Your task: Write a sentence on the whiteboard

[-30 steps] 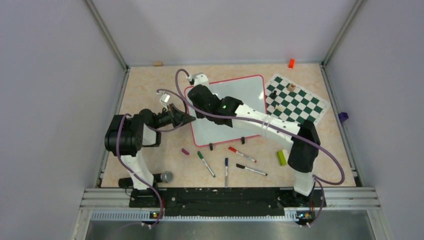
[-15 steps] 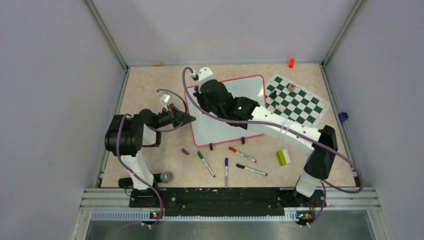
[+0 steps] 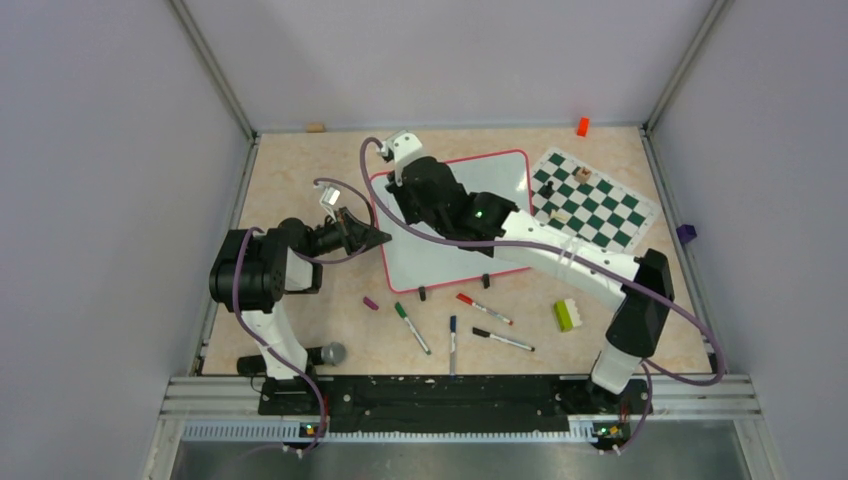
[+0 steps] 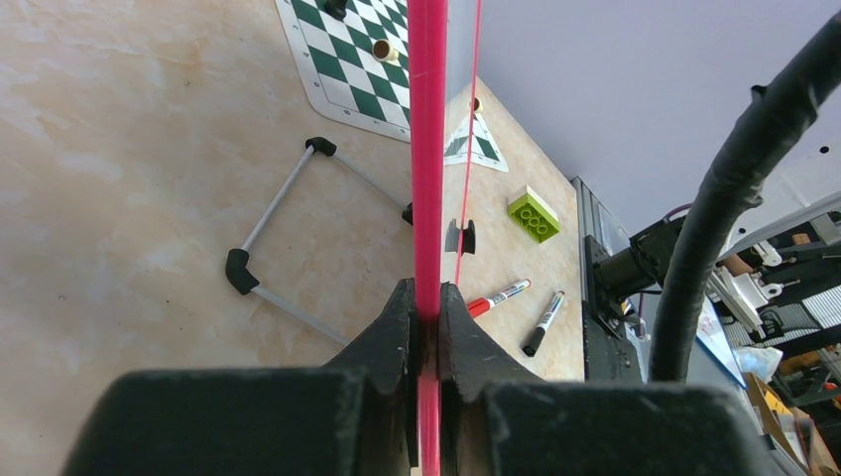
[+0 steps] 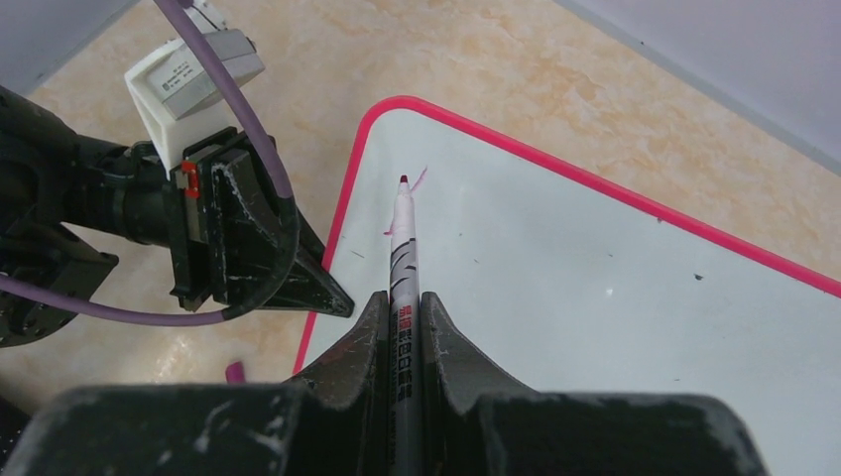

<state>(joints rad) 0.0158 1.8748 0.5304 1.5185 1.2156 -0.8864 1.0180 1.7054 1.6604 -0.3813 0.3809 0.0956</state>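
On the bench point(image 3: 290, 170), the whiteboard point(image 3: 440, 255) is set mid-table, and the chess mat point(image 3: 590, 205) is laid just beside its right edge. Its left rim is pinched by the left gripper point(image 4: 427, 297). A marker point(image 5: 402, 258) is clamped in the right gripper point(image 5: 402, 302), tip by the far-left corner beside a short stroke of the sentence point(image 5: 415, 181). Loose markers point(image 3: 484, 308) are scattered along the near edge.

Glossy smooth whiteboard point(image 5: 615, 327) with a shiny pink plastic rim. Marbled beige table point(image 5: 555, 69), smooth, low sheen. Matt black plastic on the right gripper point(image 5: 403, 300), kinda scuffed. Glossy green plastic brick point(image 4: 533, 213).
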